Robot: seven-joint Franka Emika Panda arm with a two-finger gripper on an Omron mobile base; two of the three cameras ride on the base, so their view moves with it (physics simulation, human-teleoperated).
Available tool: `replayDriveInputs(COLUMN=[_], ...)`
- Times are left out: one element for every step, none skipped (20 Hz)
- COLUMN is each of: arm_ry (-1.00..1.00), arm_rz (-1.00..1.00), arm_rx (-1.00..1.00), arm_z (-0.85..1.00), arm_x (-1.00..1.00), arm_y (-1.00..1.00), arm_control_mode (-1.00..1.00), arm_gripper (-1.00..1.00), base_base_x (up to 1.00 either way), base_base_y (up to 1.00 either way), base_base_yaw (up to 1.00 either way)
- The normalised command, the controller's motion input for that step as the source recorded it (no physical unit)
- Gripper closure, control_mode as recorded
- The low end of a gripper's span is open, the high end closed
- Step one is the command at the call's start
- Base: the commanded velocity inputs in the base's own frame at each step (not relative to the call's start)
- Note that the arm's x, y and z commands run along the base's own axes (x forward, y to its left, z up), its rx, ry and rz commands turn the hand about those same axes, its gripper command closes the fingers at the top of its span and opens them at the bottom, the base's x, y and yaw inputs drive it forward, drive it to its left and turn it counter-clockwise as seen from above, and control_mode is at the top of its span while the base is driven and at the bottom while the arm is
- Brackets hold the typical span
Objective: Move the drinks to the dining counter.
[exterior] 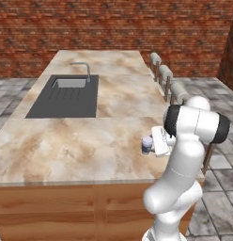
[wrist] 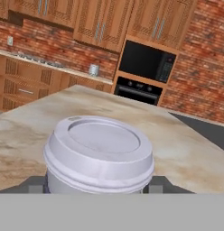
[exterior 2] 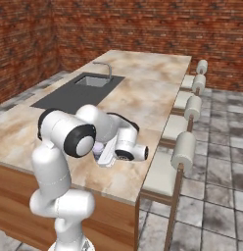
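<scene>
The small white cup [exterior: 147, 144] is standing upright on the dining counter [exterior: 81, 146], near the stool-side edge at the front end of the marble top, well apart from the dark sink [exterior: 66, 96] and its faucet [exterior: 83, 69] further along. A pale domed lid [wrist: 99, 149] is covering it, so I cannot tell what is inside. The gripper [exterior: 151, 146] is reaching in from the side at cup height, and the cup is sitting right between its fingers [wrist: 155, 182], one dark tip showing on each side of the cup's body. Whether the fingers are actually pressing on the cup or standing just off it, I cannot tell. Padded stools [exterior 2: 183, 149] are lining the counter's long side nearest the cup.
</scene>
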Motion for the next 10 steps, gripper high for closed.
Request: replayDriveInputs(arm_ry=[-0.03,-0.03,-0.01,-0.01,-0.02,-0.03,-0.03,-0.02,-0.02,-0.02], arm_rz=[0.00,0.00,0.00,0.00,0.00,0.00,0.00,0.00,0.00,0.00], arm_rx=[0.00,0.00,0.00,0.00,0.00,0.00,0.00,0.00,0.00,0.00], arm_z=[-0.07,0.00,0.00,0.00,0.00,0.00,0.00,0.00,0.00,0.00], arm_x=[0.02,0.00,0.00,0.00,0.00,0.00,0.00,0.00,0.00,-0.01], arm_y=[0.00,0.00,0.00,0.00,0.00,0.00,0.00,0.00,0.00,0.00], arm_control_mode=[-1.00,-1.00,-1.00,-1.00,-1.00,-1.00,-1.00,-1.00,-1.00,-1.00], arm_gripper=[-1.00,-1.00,-1.00,-1.00,-1.00,-1.00,-1.00,-1.00,-1.00,-1.00], base_base_x=[0.00,0.00,0.00,0.00,0.00,0.00,0.00,0.00,0.00,0.00], base_base_y=[0.00,0.00,0.00,0.00,0.00,0.00,0.00,0.00,0.00,0.00], base_base_yaw=[0.00,0.00,0.00,0.00,0.00,0.00,0.00,0.00,0.00,0.00])
